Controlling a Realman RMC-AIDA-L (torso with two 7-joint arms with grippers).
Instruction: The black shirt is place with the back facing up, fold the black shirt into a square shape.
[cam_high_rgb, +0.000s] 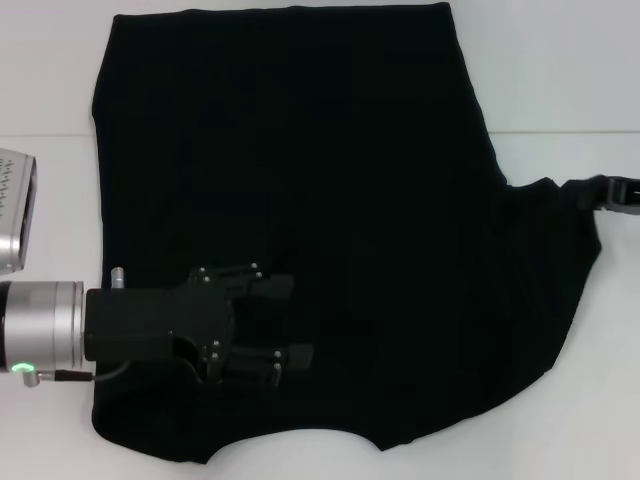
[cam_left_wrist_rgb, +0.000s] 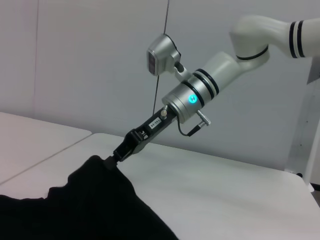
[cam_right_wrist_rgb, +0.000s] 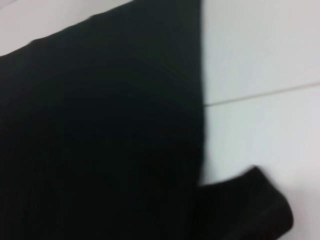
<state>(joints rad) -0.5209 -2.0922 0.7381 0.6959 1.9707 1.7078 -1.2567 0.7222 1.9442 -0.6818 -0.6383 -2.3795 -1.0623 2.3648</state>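
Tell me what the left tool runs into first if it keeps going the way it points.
Probably only more of the black shirt. The left tool sits over the shirt, pointing across it toward the robot's right. Nothing else stands in that line; how high it sits above the cloth is unclear.

Head view looks down; both wrist views sit low, sharing the black shirt (cam_high_rgb: 330, 200).
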